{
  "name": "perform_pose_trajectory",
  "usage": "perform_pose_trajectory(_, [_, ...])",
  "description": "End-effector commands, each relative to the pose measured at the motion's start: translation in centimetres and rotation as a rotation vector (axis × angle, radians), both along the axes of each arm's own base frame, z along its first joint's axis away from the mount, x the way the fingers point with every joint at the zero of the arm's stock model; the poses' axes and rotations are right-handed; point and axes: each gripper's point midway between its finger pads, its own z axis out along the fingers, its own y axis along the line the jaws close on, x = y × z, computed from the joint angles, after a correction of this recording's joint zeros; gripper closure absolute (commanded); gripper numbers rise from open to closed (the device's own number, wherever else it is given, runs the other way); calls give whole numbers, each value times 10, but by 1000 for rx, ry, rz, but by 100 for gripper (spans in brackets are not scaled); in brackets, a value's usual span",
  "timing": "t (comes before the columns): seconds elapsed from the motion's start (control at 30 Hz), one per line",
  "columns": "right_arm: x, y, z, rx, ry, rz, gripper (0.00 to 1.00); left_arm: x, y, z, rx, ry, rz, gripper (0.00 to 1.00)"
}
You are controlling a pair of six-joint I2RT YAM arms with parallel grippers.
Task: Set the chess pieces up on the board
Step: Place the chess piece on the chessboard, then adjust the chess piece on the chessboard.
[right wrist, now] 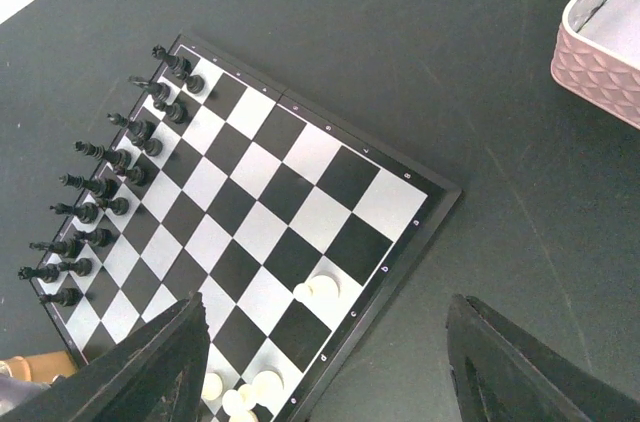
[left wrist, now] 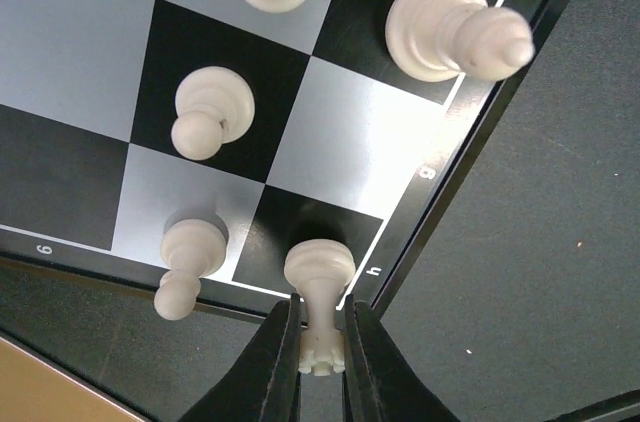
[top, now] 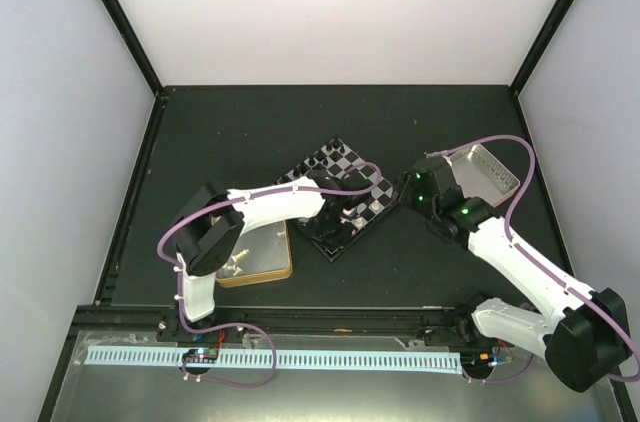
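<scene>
We see a dark table (top: 250,132) from above, with two white robot arms reaching in from the near edge; a small chequered board (top: 338,166) lies near the middle, turned corner-on like a diamond; a gold-rimmed tin (top: 268,254) sits to the near left of it, partly under the left arm; a pinkish tray (top: 488,170) sits to the far right.

The left gripper (left wrist: 322,367) is at the near corner of the board, its two dark fingers pinching the notched top of a white rook (left wrist: 320,272); the rook's round foot is at the black corner square beside the letter h, though we cannot tell whether it touches the square.

Four other white pieces (left wrist: 208,110) stand close by on that corner: two pawns, a taller piece with a pointed head on a black edge square, and one cut off by the top of the view.

The right gripper (right wrist: 325,312) hangs by the board's right corner, its fingers spread wide with nothing held between them.

Two rows of black pieces (right wrist: 105,187) line the board's far left edge.
</scene>
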Motion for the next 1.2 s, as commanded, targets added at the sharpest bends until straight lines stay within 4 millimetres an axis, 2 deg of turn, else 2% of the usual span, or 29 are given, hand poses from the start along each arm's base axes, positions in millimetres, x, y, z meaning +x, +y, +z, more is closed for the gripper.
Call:
perform_pose_trajectory(0.0, [1, -8, 4, -13, -30, -20, 34, 2, -2, 3, 18, -2, -18, 91])
perform_pose_trajectory(0.17, [0, -8, 7, -6, -33, -21, 34, 2, -5, 5, 11, 6, -33, 76])
perform_pose_trajectory(0.27, [0, -8, 11, 1, -44, -21, 34, 2, -7, 11, -6, 0, -36, 71])
perform_pose_trajectory(0.53, [-2, -5, 17, 18, -59, 2, 34, 10, -8, 33, -32, -55, -21, 70])
perform_pose_trajectory(0.7, [-4, 12, 19, 31, -62, 113, 34, 16, -4, 49, -53, -110, 4, 71])
perform_pose_trajectory(0.83, [-9, 36, 24, 59, -80, 274, 34, 29, 9, 74, -84, -196, 66, 70])
perform_pose_trajectory(0.93, [-18, 57, 22, 97, -73, 392, 34, 44, 29, 92, -119, -271, 153, 70])
perform_pose_trajectory(1.03, [-37, 81, 14, 73, -56, 506, 33, 60, 58, 104, -153, -339, 269, 68])
perform_pose_trajectory(1.17, [-73, 109, -8, -13, -1, 651, 33, 69, 98, 121, -230, -418, 417, 68])
